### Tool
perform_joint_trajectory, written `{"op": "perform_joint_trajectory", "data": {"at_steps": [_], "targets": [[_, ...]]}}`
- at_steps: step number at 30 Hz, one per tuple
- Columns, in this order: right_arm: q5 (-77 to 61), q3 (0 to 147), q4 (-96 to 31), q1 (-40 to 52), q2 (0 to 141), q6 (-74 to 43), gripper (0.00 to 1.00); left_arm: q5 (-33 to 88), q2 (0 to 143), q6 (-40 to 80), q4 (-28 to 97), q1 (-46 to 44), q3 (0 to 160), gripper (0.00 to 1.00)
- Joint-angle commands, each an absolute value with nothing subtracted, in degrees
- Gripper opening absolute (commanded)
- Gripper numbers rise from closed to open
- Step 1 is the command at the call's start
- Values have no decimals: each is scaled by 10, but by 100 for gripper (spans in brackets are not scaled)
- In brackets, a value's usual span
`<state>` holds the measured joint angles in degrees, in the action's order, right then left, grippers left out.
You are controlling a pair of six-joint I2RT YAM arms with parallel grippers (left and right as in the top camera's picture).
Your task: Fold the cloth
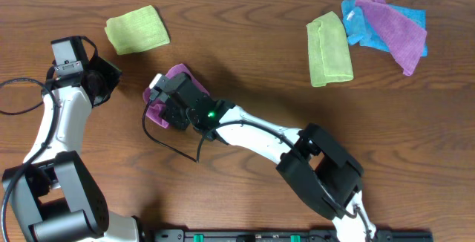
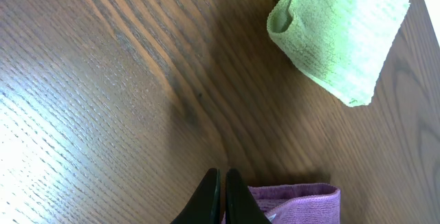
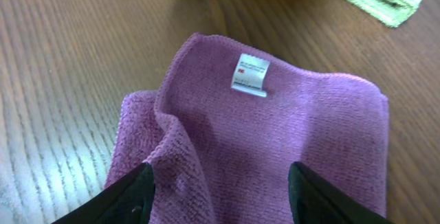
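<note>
Right pincer (image 1: 165, 102) sits over the cloth (image 1: 178, 72), which lies bunched on the table (image 1: 245, 41) toward 9 o'clock of centre; its fingers are hidden in this overhead view. Left pincer (image 1: 106, 77) hangs at the cloth's 10 o'clock, apart from it. Green cloth (image 1: 137, 29) lies at the cloth's 11 o'clock. Second green cloth (image 1: 329, 49), blue cloth (image 1: 355, 21) and other purple cloth (image 1: 393, 27) sit at the table's 2 o'clock.

Left wrist view: left pincer (image 2: 221, 196) is pressed together with nothing in it, over bare wood. Cloth (image 2: 295, 203) edge is just right of its fingers, green cloth (image 2: 337, 35) at 1 o'clock.

Right wrist view: right pincer (image 3: 221, 179) is spread wide, fingers (image 3: 130, 196) either side above the cloth (image 3: 275, 141), not pinching it. White tag (image 3: 250, 75) is near the 12 o'clock edge. A raised fold runs along the 9 o'clock side.
</note>
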<state>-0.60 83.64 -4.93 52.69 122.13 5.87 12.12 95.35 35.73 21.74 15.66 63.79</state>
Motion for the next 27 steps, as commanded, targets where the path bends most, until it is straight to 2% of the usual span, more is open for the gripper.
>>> {"op": "perform_joint_trajectory", "data": {"at_steps": [1,27], "targets": [[-20,844,-52,531,1234,43,63,132,943,349,220,159,655,6],[-45,844,-74,562,1257,43,64,136,943,349,220,159,655,6]]}}
